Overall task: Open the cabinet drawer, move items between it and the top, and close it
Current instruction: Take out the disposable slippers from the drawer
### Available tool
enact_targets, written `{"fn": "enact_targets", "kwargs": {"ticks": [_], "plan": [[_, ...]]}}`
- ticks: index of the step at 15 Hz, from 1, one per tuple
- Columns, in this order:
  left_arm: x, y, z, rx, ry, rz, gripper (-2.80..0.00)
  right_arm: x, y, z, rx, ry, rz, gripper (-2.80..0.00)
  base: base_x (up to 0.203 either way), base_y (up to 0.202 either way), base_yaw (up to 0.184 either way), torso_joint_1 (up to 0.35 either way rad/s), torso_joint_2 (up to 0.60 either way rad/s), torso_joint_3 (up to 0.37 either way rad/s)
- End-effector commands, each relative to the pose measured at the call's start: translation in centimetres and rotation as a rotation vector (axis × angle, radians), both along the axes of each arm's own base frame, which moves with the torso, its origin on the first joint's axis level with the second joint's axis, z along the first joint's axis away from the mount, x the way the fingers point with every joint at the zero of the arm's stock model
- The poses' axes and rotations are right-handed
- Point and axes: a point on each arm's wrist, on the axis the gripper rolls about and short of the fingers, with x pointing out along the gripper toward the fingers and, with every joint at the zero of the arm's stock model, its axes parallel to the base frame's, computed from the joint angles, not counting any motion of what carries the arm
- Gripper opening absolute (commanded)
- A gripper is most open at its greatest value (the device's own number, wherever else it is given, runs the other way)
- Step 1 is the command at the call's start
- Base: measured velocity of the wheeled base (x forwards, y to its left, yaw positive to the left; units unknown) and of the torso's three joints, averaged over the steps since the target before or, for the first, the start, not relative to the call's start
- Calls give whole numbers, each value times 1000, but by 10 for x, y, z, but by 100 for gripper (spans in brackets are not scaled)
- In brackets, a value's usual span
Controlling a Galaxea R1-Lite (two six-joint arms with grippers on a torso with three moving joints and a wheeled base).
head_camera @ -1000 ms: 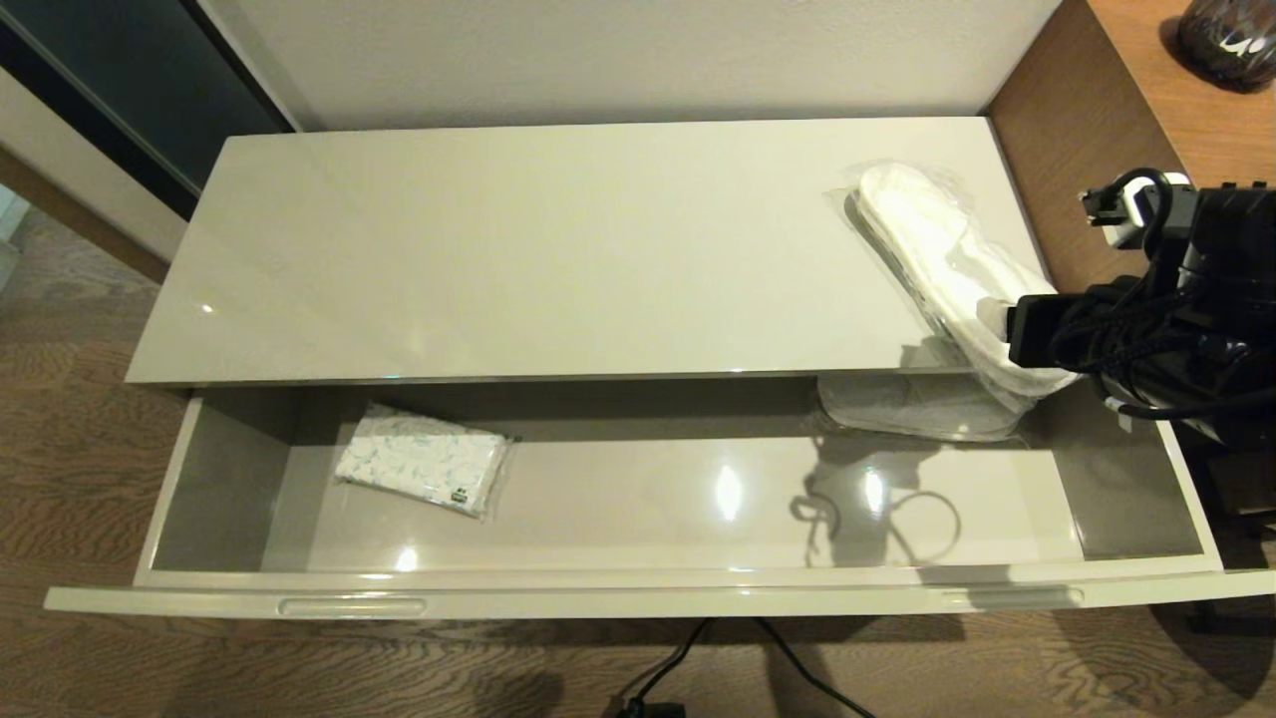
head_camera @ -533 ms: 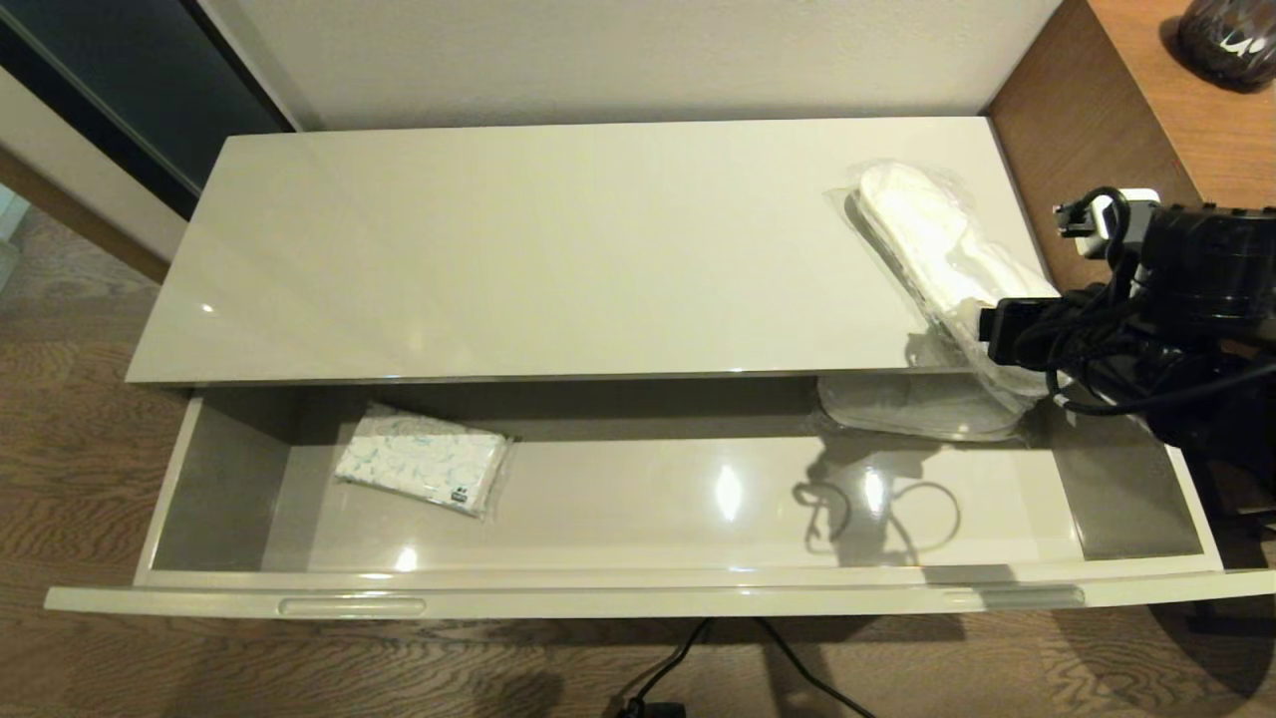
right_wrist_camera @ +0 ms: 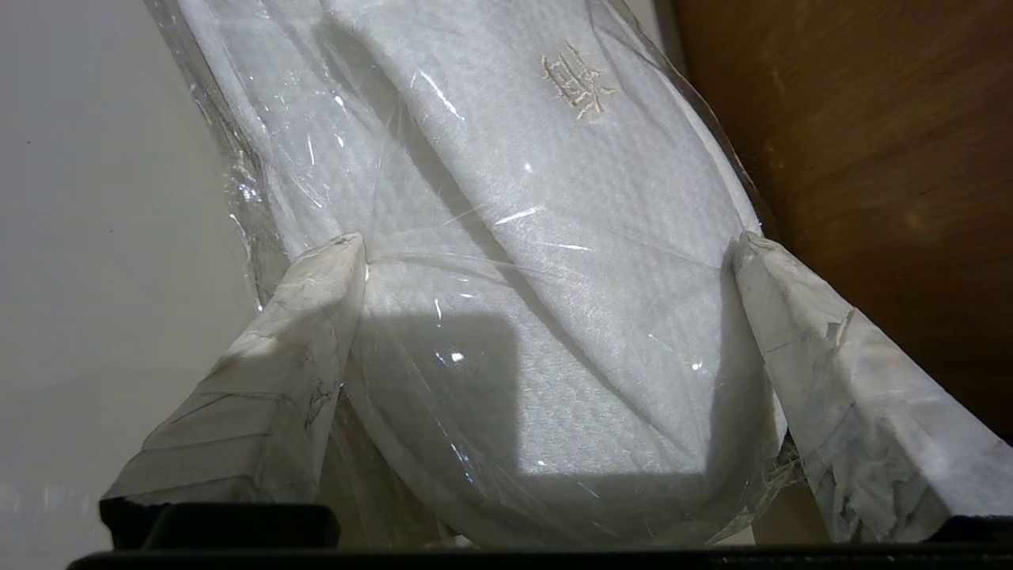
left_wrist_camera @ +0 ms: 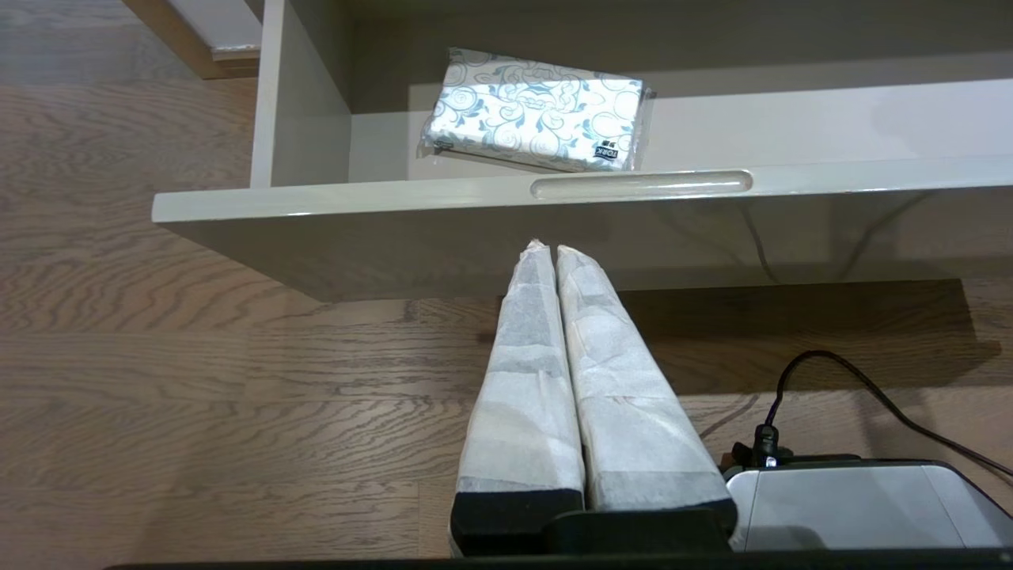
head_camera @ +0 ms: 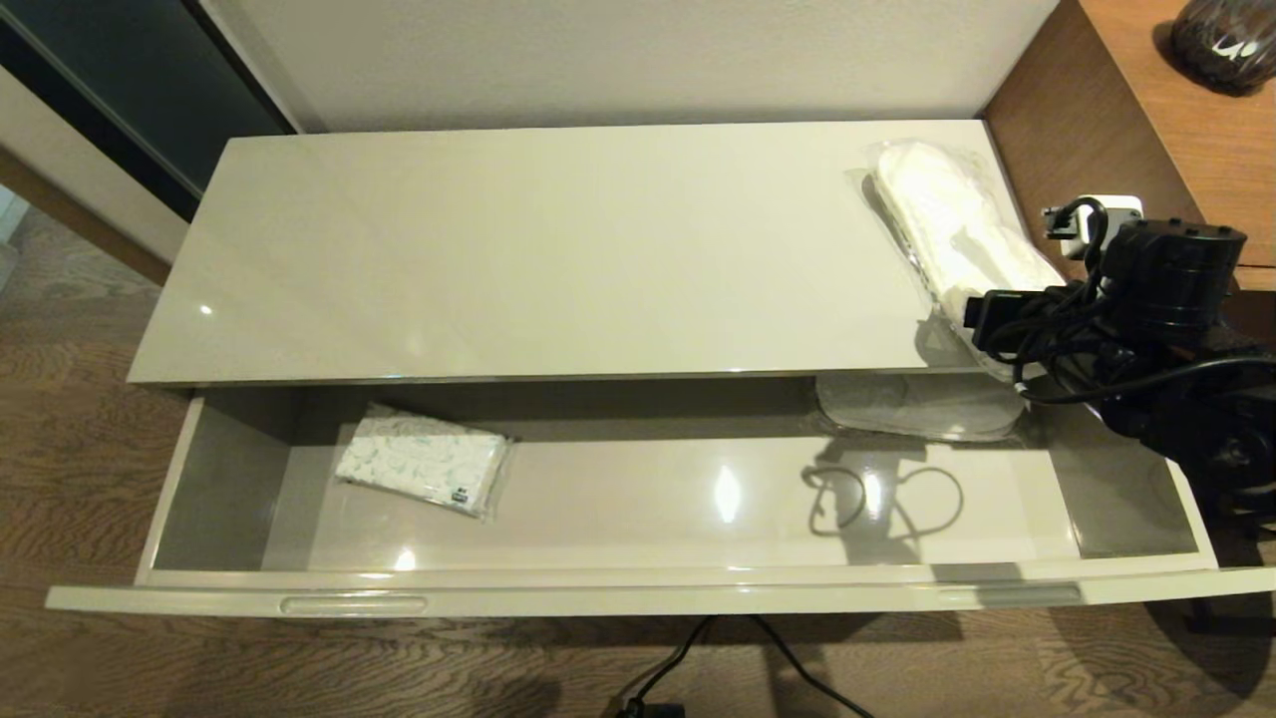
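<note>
From the head view, you are looking down on a low cabinet whose drawer point(head_camera: 638, 519) is pulled fully out toward you. The wrapped slippers point(head_camera: 947, 234) lie on the cabinet top point(head_camera: 498, 249) at its right end, beside the taller wood desk point(head_camera: 1186, 130). A second ago their near end hung over the top's front edge, above the drawer; now the whole pack sits farther back on the slab, with its near end hidden under the right gripper point(head_camera: 982, 319). That suggests the move from drawer to top is nearly done. A small blue-patterned packet point(head_camera: 424, 464) lies in the left part of the drawer. Another pale, plastic-wrapped item lies in the drawer under the top's edge at the right.

From the left wrist view, your left gripper point(left_wrist_camera: 554, 253) hangs low in front of the drawer's front panel, above the wooden floor point(left_wrist_camera: 198, 356), its padded fingers pressed together and holding nothing. One recessed pull point(left_wrist_camera: 641, 184) lies just ahead, with the packet behind it inside the drawer.

From the right wrist view, your right gripper's fingers point(right_wrist_camera: 316, 317) are spread wide, one at each side of the slippers, touching the crinkled plastic. Whether they are squeezing or merely resting against it, you cannot tell.
</note>
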Motion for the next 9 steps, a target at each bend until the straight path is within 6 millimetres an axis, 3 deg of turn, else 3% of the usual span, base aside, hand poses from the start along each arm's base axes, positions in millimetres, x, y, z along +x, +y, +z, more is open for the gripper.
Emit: {"fn": "enact_targets", "kwargs": {"ticks": [1, 4, 9], "plan": [[0, 0, 0, 0, 2, 1, -280, 2, 0, -7, 37, 54, -3, 0, 0, 0, 0, 0, 0, 0], [0, 0, 0, 0, 2, 1, -280, -9, -1, 2, 87, 110, 54, 0, 0, 0, 0, 0, 0, 0], [0, 0, 0, 0, 2, 1, -280, -13, 0, -1, 117, 156, 89, 0, 0, 0, 0, 0, 0, 0]]}}
